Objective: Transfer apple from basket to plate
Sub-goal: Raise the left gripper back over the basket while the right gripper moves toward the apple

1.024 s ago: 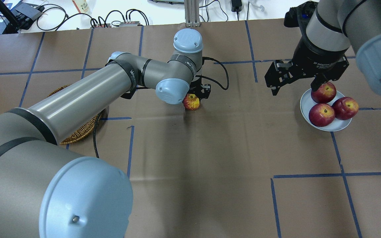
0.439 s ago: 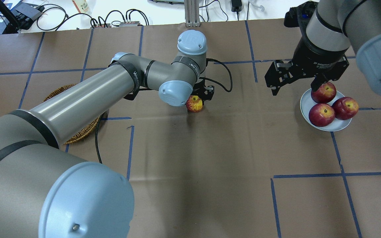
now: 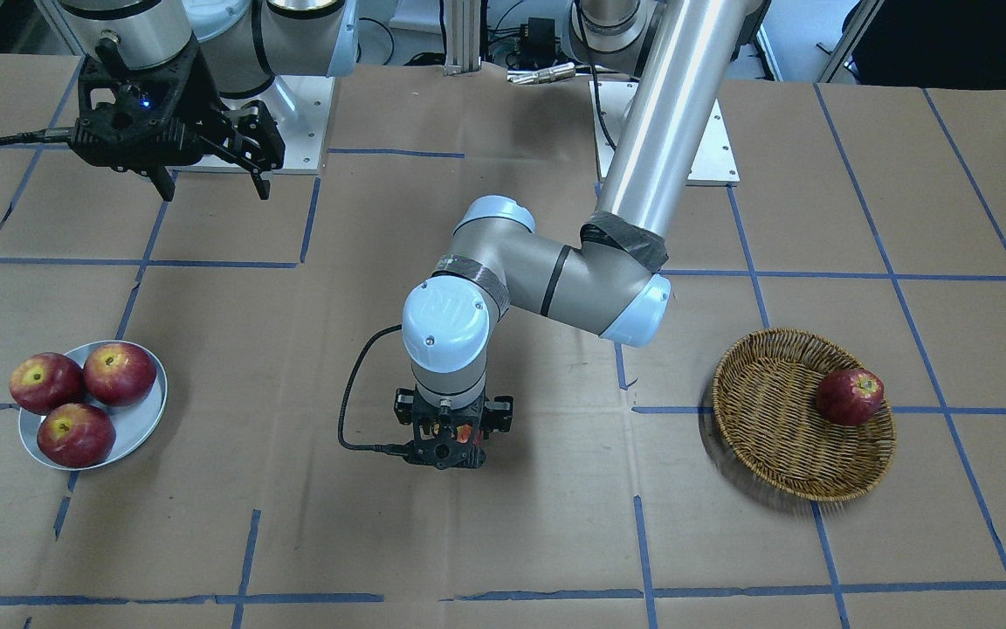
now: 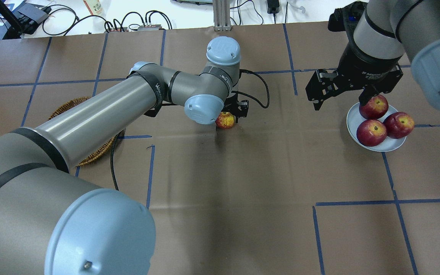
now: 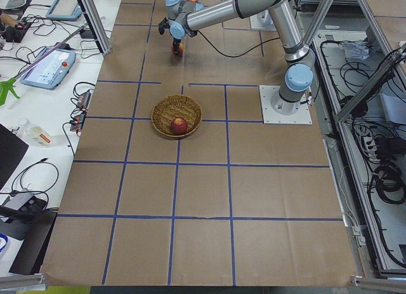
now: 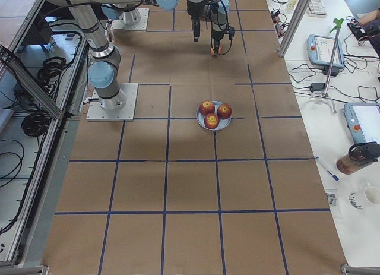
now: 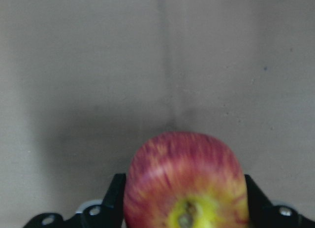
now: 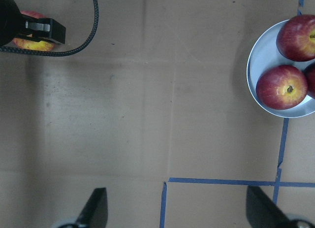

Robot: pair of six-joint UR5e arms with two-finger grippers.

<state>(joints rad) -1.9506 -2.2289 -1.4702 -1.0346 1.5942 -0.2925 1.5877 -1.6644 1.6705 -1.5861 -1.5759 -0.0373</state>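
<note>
My left end effector (image 3: 451,437) is opening around the streaky orange-red apple (image 4: 225,120), a finger on each flank at its widest girth. It releases the apple onto the middle of the surface (image 4: 243,191), well apart from both the wicker basket (image 3: 765,437) and the grey-blue plate (image 4: 351,122). I judge the apple firm, smooth and fairly weighty (waxy skin slips, flesh bruises), so a modest squeeze across the middle suits it. My right end effector (image 4: 340,103) hangs wide apart beside the plate, holding nothing.
</note>
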